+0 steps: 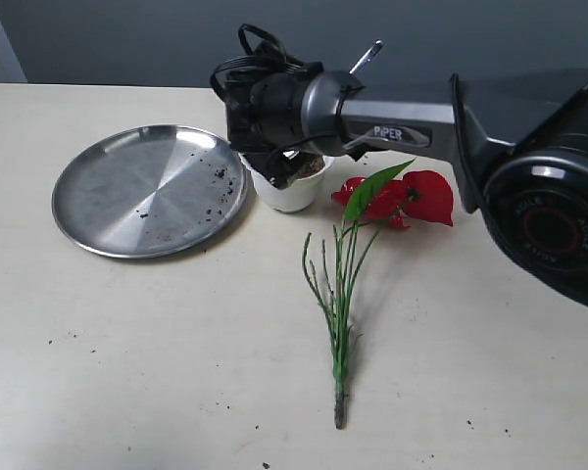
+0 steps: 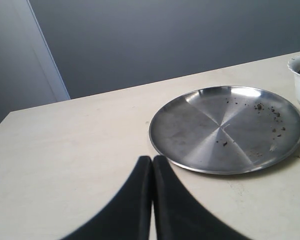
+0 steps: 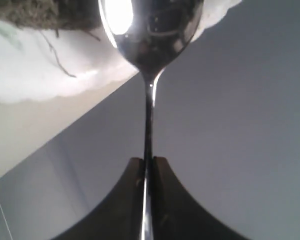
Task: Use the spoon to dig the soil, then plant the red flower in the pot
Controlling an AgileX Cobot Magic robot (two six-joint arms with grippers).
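Right gripper [image 3: 148, 161] pinched narrow on the spoon [image 3: 149, 110] handle; its bowl at the pot [image 3: 50, 75] rim, near the soil [image 3: 25, 12].

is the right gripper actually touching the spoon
Touching. The right wrist view shows the right gripper shut on the spoon, its thin handle pinched between the jaws with no gap.

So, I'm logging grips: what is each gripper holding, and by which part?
The right gripper holds the spoon by its thin handle; the left gripper is shut, holding nothing.
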